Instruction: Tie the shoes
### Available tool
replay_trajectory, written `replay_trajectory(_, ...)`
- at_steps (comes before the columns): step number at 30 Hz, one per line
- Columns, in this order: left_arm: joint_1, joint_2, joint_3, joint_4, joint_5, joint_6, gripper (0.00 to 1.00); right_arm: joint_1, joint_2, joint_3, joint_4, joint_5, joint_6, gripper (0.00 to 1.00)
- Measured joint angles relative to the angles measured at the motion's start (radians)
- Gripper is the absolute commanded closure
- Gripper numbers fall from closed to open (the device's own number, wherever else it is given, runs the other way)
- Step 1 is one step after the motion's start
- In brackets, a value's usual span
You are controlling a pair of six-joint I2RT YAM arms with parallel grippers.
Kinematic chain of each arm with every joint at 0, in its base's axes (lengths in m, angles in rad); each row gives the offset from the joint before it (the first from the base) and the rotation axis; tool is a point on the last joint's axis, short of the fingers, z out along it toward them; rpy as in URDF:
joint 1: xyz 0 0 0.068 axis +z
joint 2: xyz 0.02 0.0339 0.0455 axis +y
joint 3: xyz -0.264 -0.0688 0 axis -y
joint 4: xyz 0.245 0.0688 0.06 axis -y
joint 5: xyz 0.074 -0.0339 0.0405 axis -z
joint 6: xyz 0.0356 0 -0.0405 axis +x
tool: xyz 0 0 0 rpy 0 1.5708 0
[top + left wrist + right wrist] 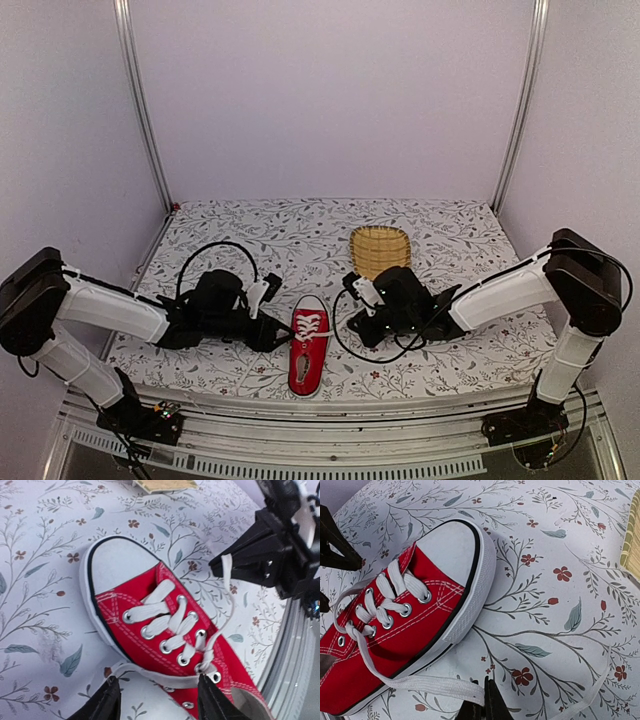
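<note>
At tabletop's (450, 345) near edge, centre, shoe (309, 345) lies; right gripper (482, 705) pinches a lace (420, 682); left gripper (157, 687) spread astride other lace (145, 674); hard pull could drag the loose shoe or slip the lace.

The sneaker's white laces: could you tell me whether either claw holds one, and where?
The right claw pinches one white lace along its loose stretch, a tail trailing beyond. The left claw is open, holding nothing.
</note>
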Motion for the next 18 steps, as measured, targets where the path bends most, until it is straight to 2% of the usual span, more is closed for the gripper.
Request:
replay_trajectory(7,0.01,0.04,0.0,-0.066,-0.052,0.167,0.63,0.0,-0.016,-0.001,-0.005,-0.012,0.034,0.98)
replay_trajectory(12,0.012,0.106,0.008,-0.066,-0.113,0.258,0.68,0.0,-0.019,-0.003,-0.01,-0.014,0.05,0.98)
replay_trajectory(18,0.013,0.171,0.043,-0.045,-0.183,0.308,0.68,0.0,-0.04,-0.009,-0.014,-0.015,0.069,0.98)
